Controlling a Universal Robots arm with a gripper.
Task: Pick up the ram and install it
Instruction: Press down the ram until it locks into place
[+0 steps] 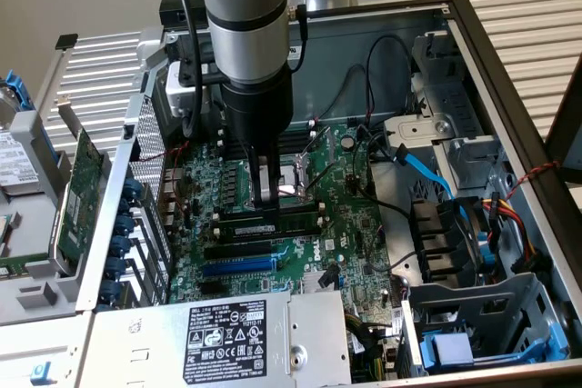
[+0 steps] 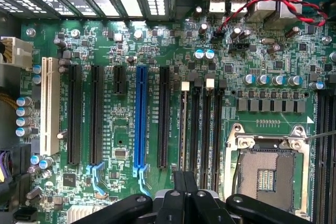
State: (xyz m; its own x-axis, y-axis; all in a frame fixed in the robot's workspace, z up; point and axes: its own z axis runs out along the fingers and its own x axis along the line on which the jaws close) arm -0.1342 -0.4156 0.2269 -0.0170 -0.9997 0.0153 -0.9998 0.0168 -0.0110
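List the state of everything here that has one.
ram: on edge along a memory slot; whether fully seated, cannot tell.
hand: low over the ram.
computer case: side open.
processor socket: bare, no cooler.
blue slot: empty.
white slot: empty.

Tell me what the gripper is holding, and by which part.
It cannot be told. The gripper is down at the upper edge of the ram, near its middle; a grip does not show.
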